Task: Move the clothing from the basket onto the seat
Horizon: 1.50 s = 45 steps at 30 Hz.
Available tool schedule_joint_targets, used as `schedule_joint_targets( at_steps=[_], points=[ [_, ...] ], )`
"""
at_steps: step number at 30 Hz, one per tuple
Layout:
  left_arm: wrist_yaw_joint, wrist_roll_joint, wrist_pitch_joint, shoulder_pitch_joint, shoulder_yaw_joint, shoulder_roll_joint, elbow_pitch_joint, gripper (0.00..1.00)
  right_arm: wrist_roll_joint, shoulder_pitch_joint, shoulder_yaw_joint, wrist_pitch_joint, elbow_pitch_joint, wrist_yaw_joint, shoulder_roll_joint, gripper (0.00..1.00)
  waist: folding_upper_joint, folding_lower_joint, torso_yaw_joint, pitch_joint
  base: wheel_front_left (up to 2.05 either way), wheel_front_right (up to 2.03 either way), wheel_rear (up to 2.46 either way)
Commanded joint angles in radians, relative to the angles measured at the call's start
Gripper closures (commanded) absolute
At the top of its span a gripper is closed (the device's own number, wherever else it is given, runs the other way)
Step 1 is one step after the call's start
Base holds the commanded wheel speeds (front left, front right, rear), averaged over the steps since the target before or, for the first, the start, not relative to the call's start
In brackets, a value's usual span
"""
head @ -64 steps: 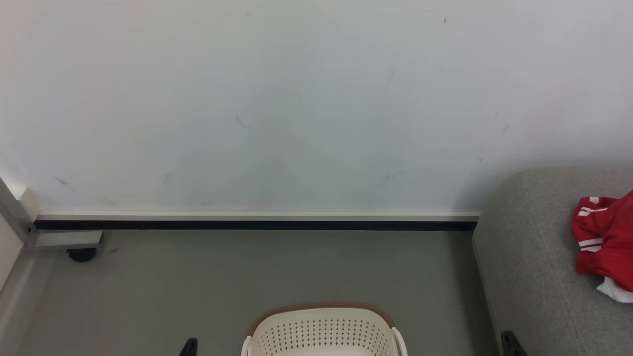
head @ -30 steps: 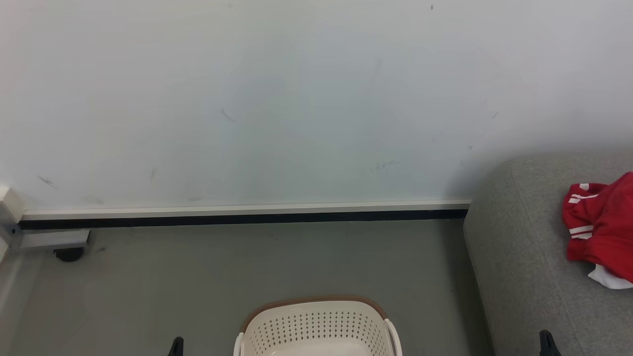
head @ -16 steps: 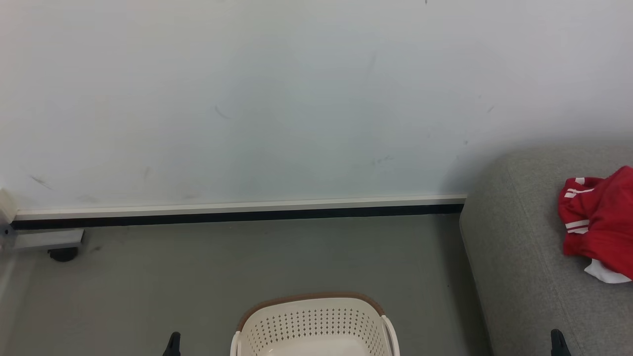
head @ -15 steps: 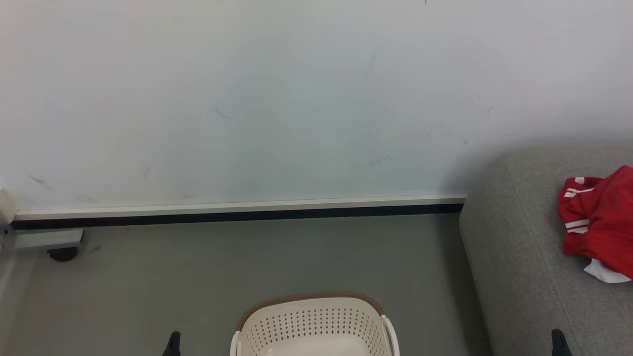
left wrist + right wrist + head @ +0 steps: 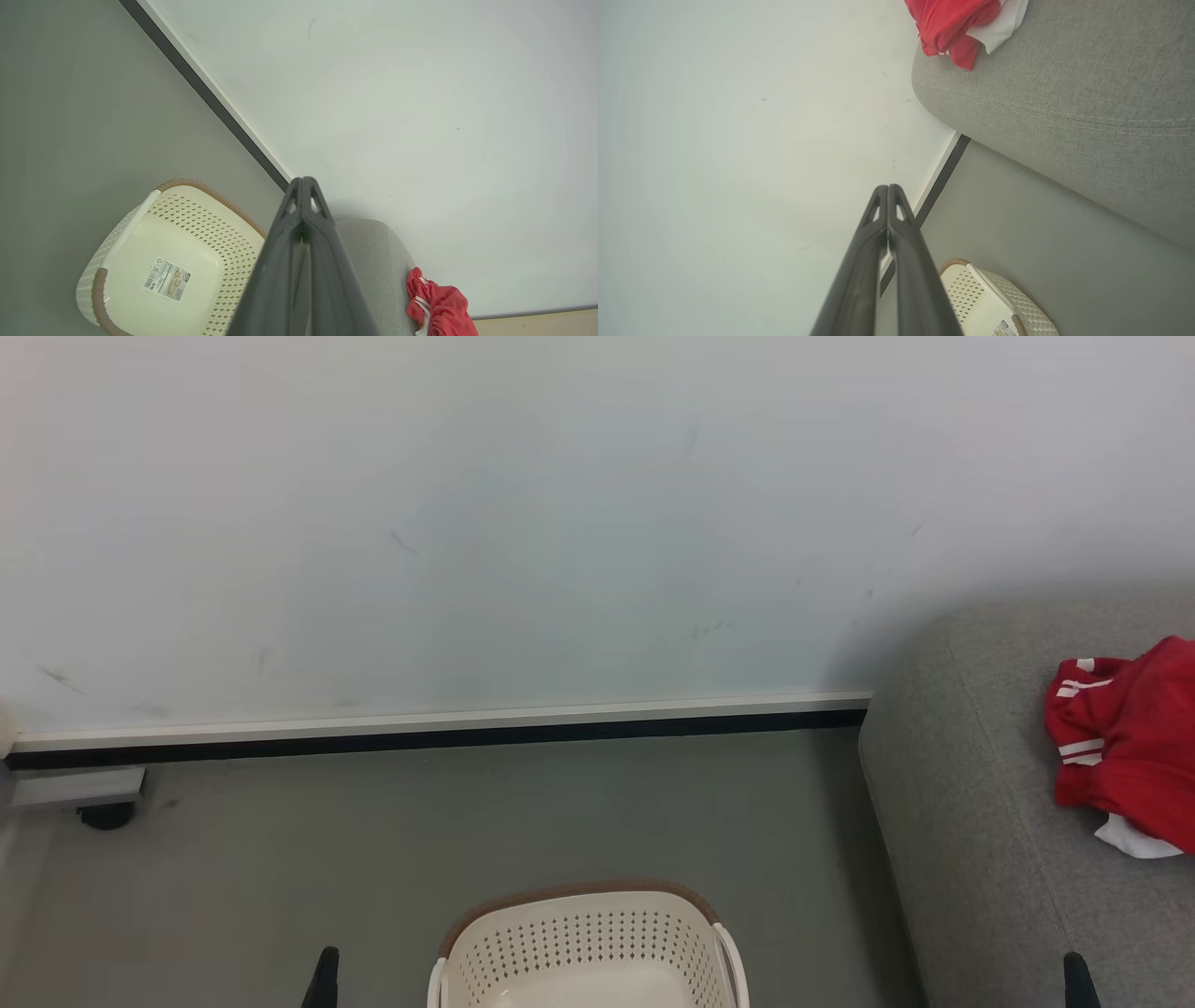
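Note:
The cream basket (image 5: 583,943) with its brown rim stands on the floor at the bottom centre. In the left wrist view the basket (image 5: 140,261) holds nothing but a paper label on its bottom. The red and white clothing (image 5: 1125,747) lies bunched on the grey seat (image 5: 980,821) at the right, also seen as clothing (image 5: 439,305) and clothing (image 5: 957,21). My left gripper (image 5: 303,184) is shut and empty, its tip (image 5: 325,975) left of the basket. My right gripper (image 5: 888,189) is shut and empty, its tip (image 5: 1078,980) over the seat's front.
A pale wall with a white and black baseboard (image 5: 439,733) runs behind the grey floor (image 5: 420,840). A metal foot on a black caster (image 5: 93,803) sits at the far left by the wall. The seat's rounded side (image 5: 1041,126) stands close to the right of the basket.
The camera has shifted, so the whole scene slid left and up. In the head view the right gripper tip has moved rightward along the bottom edge. Clothing and basket have not moved.

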Motion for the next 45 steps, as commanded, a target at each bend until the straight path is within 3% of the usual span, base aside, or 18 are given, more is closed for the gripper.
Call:
schedule_joint_targets(
  at_steps=[1, 45],
  points=[
    [-0.003, -0.03, 0.007, -0.019, 0.005, 0.001, -0.012, 1.0, 0.031, -0.012, -0.006, 0.005, -0.012, 0.0, -0.009, 1.0, 0.0, 0.0, -0.002, 0.002, 0.0, 0.0, 0.0],
    [-0.025, -0.423, 0.11, -0.037, 0.021, -0.002, -0.042, 1.0, 0.446, -0.017, -0.068, 0.051, -0.042, 0.0, -0.012, 1.0, 0.0, -0.0001, -0.046, 0.039, 0.0, 0.0, 0.0]
  ],
)
